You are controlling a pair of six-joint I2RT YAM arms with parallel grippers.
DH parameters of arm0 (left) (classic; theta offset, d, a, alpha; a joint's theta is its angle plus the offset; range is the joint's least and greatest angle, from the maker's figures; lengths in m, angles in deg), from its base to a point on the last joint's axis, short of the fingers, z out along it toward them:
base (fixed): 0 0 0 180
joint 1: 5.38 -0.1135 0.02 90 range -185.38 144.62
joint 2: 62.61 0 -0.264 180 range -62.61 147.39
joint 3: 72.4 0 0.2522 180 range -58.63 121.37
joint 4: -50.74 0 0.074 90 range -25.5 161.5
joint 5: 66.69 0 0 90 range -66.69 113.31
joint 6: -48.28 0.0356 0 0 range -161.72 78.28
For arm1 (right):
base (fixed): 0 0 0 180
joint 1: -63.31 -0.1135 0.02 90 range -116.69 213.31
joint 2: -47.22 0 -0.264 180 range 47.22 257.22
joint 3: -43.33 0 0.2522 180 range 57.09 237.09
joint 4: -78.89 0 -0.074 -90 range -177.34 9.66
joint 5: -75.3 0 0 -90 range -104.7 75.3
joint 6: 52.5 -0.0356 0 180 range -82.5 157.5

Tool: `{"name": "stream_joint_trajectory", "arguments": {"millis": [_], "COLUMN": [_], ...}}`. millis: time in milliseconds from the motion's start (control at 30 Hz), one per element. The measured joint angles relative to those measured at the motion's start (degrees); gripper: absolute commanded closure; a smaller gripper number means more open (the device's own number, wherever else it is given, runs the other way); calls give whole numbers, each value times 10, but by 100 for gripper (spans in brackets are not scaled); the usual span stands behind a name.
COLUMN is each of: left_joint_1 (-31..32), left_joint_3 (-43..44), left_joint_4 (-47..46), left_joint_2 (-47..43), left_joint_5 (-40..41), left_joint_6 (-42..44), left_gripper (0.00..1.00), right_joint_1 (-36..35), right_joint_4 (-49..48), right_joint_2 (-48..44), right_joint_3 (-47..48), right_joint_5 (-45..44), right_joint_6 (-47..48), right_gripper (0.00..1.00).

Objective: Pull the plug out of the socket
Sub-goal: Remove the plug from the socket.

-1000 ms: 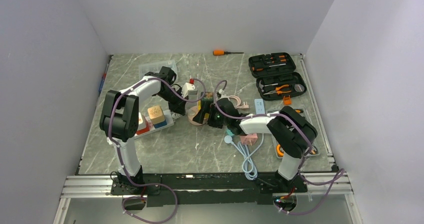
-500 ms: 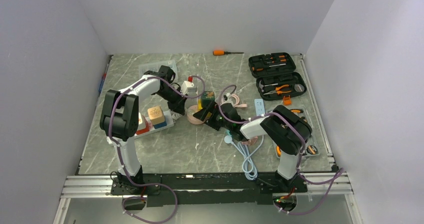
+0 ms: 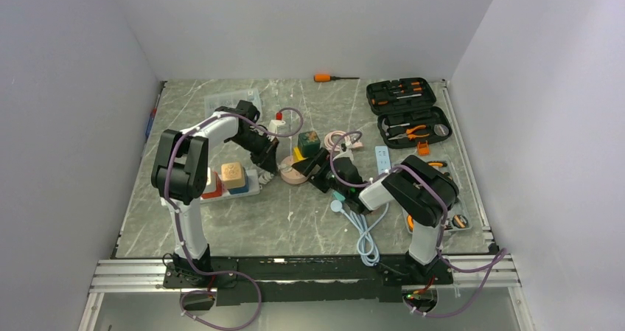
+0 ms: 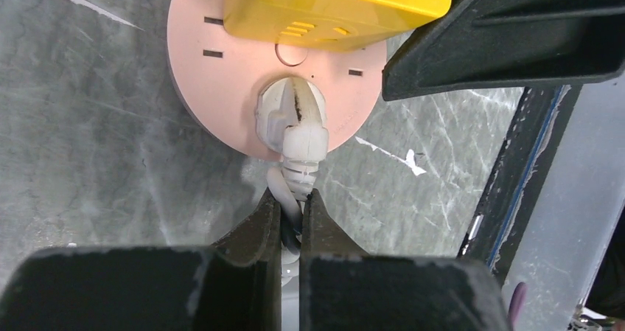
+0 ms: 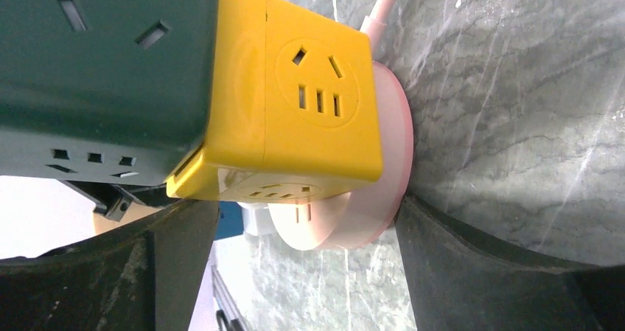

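Observation:
The socket is a round pink base (image 4: 221,80) with a yellow cube (image 4: 332,3) and a dark green cube (image 5: 103,65) stacked on it. It stands upright mid-table (image 3: 297,172). A white plug (image 4: 291,117) sits in the pink base's face. My left gripper (image 4: 291,217) is shut on the white cable just behind the plug's strain relief. In the top view it (image 3: 273,161) is left of the socket. My right gripper (image 5: 306,265) closes from the right (image 3: 315,172), one finger on the pink rim (image 5: 398,183), the other by the yellow cube (image 5: 309,110).
A tray of coloured blocks (image 3: 232,178) lies just left of the left gripper. A coiled light-blue cable (image 3: 366,235) lies under the right arm. An open tool case (image 3: 409,110) is at the back right and an orange screwdriver (image 3: 324,77) at the back edge.
The left gripper has moved only a little and stays shut on the cable at the socket's left side. The right gripper and socket shifted slightly back and right.

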Motion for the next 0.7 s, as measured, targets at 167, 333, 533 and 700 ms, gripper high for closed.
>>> {"name": "stream_joint_trajectory", "arguments": {"millis": [167,333,533,700], "left_joint_1": [0,0,0,0], "left_joint_3": [-6,-15,-19,-21], "left_joint_4": [-14,-29,-41,-50], "left_joint_2": [0,-1,-1,-1], "left_joint_5": [-8,-15,-19,-19], "left_joint_6": [-24,-44,-59,-67], "left_gripper": [100,100,100,100], "right_joint_1": [1,0,-2,-2], "right_joint_4": [-65,-59,-55,-58], "right_joint_2": [22,25,28,41], "right_joint_3": [-20,-24,-24,-16], "right_joint_5": [-4,-5,-15,-19], "right_joint_6": [-23,-25,-30,-33], "right_gripper": [29,40,45,55]}}
